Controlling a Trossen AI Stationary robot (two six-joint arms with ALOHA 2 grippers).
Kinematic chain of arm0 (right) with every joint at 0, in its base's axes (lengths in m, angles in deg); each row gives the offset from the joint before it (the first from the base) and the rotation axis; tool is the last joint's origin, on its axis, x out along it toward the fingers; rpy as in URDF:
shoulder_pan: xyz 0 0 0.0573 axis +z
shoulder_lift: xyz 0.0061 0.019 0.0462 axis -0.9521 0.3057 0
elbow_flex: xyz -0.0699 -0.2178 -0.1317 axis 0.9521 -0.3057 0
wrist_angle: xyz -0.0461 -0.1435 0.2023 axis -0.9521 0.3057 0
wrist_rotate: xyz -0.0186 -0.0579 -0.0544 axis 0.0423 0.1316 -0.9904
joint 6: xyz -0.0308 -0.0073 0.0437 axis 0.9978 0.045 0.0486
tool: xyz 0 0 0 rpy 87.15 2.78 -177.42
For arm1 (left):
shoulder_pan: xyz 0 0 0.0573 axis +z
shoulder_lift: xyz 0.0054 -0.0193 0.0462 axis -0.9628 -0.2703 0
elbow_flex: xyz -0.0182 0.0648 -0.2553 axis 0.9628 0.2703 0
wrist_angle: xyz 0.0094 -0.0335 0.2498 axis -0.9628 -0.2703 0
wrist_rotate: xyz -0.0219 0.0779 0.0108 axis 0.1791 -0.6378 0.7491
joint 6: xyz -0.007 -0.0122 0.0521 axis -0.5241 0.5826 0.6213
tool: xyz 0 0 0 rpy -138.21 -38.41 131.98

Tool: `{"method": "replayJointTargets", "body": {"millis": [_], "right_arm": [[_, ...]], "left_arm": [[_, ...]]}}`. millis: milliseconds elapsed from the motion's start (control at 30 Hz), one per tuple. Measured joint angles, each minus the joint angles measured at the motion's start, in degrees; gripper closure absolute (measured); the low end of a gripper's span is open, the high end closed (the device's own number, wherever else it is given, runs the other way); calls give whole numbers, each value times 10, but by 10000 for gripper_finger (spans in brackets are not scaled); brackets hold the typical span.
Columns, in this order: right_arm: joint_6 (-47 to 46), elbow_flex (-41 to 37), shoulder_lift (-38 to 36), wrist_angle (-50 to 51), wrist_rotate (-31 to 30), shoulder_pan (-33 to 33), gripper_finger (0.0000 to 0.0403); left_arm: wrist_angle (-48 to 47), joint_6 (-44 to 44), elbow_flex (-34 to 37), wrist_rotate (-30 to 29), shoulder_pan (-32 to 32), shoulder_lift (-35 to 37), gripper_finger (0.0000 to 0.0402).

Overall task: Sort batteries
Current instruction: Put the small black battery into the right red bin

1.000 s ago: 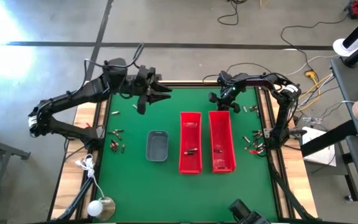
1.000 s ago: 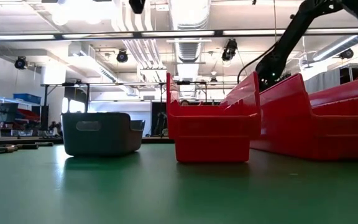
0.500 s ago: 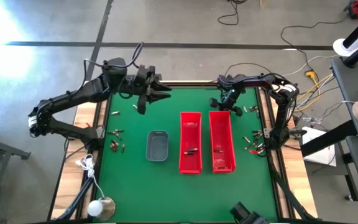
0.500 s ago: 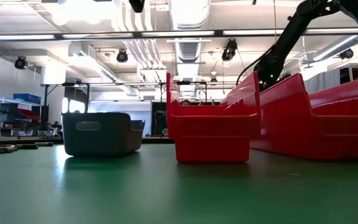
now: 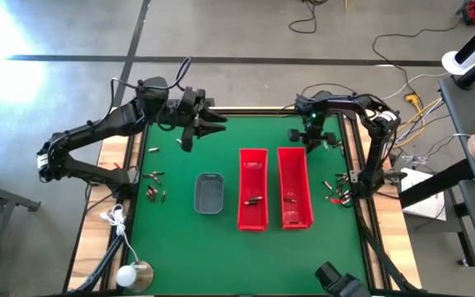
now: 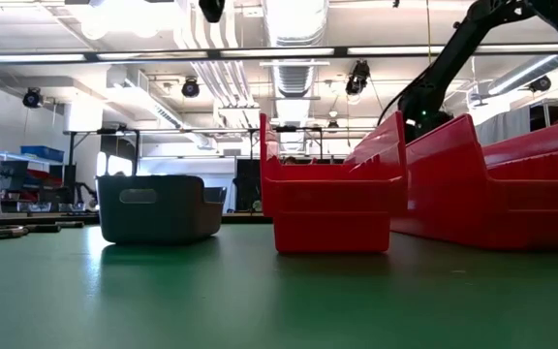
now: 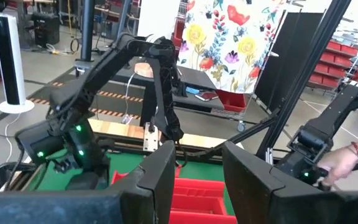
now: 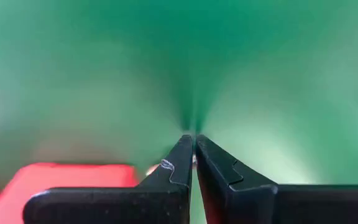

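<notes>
At the near part of the green counter [image 5: 180, 239], a black device is moving to the right; the grey tray [image 5: 209, 192] is sitting left of two long red bins [image 5: 252, 200], the second [image 5: 294, 198] lying just beside the first. A few batteries [image 5: 253, 200] are lying inside the bins, a loose cluster [image 5: 155, 185] is resting on the green left of the tray, and another cluster [image 5: 336, 188] is lying near the right edge. Farther back, the right gripper [image 5: 312, 137] is low over the green just beyond the far end of the right-hand bin, fingers [image 8: 179, 163] pressed together with nothing visible between them. At the far left, the left gripper [image 5: 207, 125] is hovering above the counter, its fingers [image 7: 160, 171] standing apart and gripping nothing.
</notes>
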Motion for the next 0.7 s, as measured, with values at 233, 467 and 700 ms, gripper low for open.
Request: {"method": "replayJointTargets", "body": {"millis": [233,467,700], "right_arm": [[23,24,-33,14,-28,-11,390],[59,27,-69,18,-24,-13,390],[64,-33,-105,22,-7,7,390]], "left_arm": [[1,-7,0,2,0,1,287],[5,-16,-19,-4,0,-5,287],[6,-24,-39,-7,0,-15,287]]}}
